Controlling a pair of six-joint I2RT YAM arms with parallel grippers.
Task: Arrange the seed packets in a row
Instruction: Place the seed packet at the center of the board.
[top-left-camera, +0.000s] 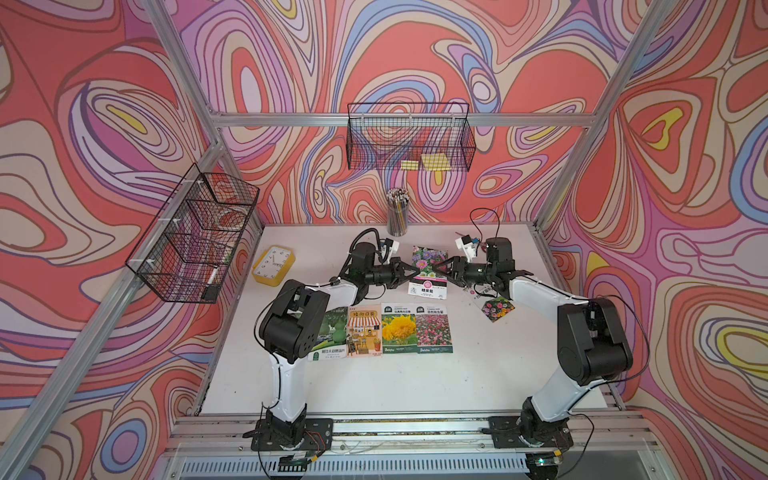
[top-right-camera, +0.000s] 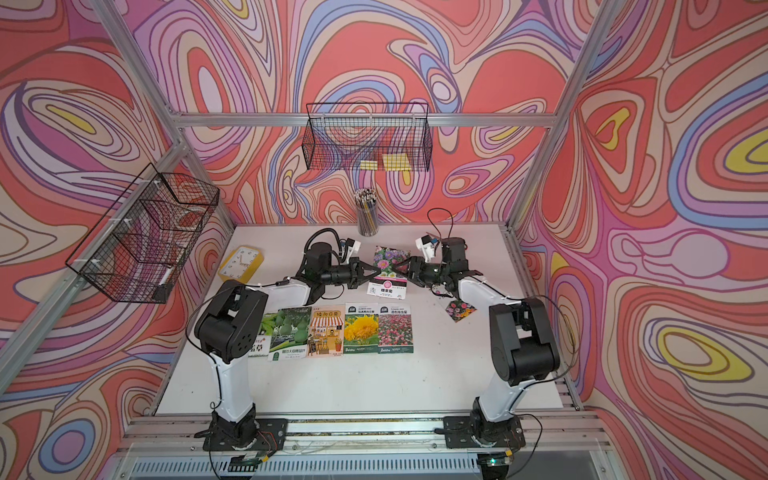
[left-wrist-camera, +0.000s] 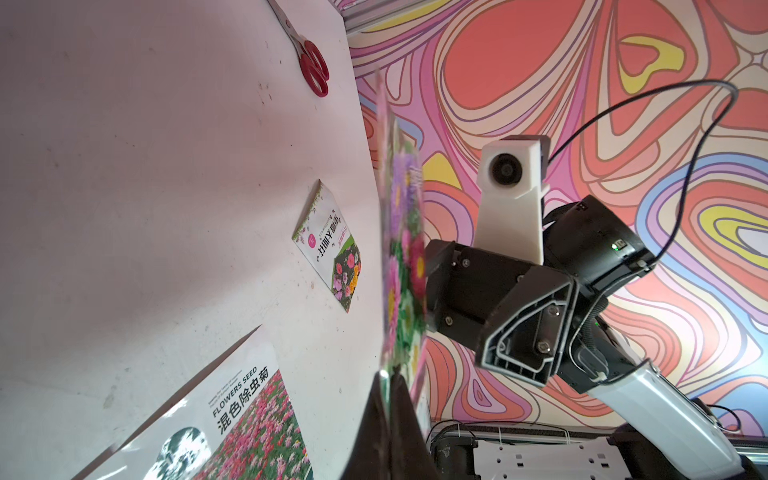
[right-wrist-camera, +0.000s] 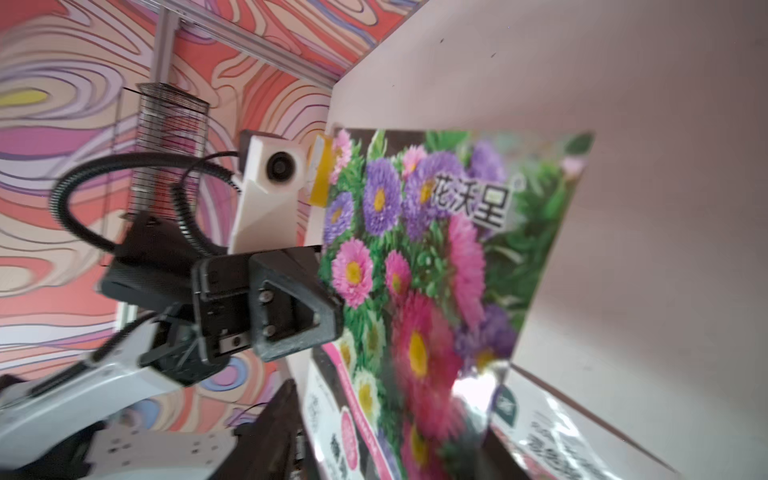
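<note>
Seemingly a handover: the left gripper (top-left-camera: 417, 272) clamps the glossy purple-and-pink aster seed packet (top-left-camera: 428, 262) aloft behind the row (whether the right gripper (top-left-camera: 436, 272) grips too, I cannot tell). Next, lay it flat beside the pink-flower-field packet (top-left-camera: 434, 332).

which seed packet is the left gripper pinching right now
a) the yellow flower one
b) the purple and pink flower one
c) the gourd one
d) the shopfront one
B: in a top view the left gripper is shut on the edge of the purple and pink flower packet, while the yellow flower packet, the shopfront packet and the gourd packet lie flat in the row.
</note>
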